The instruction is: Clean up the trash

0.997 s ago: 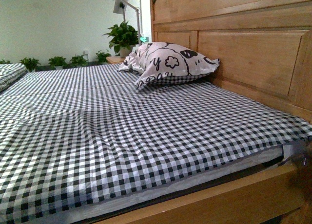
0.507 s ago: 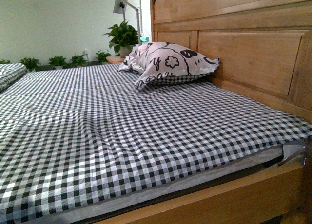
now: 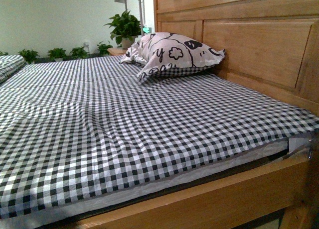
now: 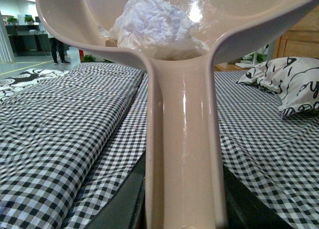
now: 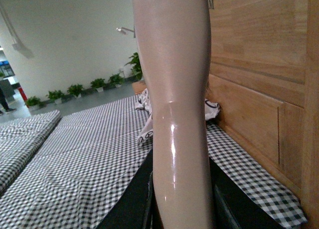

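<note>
step: carrying trash off | trash (image 4: 152, 22) sits in the dustpan (image 4: 182, 139) above the bed (image 3: 149, 124) | can't tell what either arm's fingers are doing | we'd keep the pan level, no jerks

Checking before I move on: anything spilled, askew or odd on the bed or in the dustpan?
Nothing spilled. The crumpled white wad sits inside the pink dustpan. The checked sheet is only wrinkled; the pillow leans on the headboard.
</note>
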`<state>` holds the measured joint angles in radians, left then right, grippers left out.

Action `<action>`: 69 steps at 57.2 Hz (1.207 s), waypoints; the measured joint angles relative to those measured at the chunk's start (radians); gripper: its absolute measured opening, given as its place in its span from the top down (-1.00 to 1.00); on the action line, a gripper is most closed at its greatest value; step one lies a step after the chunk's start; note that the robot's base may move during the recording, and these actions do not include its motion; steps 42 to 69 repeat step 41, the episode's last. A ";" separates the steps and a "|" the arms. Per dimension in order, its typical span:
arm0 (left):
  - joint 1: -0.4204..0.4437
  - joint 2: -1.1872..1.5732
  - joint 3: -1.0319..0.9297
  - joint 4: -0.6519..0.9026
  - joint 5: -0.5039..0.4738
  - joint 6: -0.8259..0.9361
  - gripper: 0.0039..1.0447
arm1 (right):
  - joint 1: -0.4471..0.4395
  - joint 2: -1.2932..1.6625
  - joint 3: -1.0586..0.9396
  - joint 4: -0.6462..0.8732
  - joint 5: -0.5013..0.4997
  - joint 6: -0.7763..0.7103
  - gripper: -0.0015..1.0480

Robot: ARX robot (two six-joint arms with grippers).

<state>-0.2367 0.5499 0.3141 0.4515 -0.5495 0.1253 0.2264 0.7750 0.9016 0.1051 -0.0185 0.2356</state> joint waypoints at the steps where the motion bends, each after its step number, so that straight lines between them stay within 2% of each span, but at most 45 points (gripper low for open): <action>1: 0.000 0.000 0.000 0.000 0.000 0.000 0.50 | 0.000 0.000 0.000 0.000 0.000 0.000 0.61; 69: 0.000 0.000 0.000 0.000 0.000 0.000 0.50 | 0.000 0.000 0.000 0.000 0.000 0.000 0.61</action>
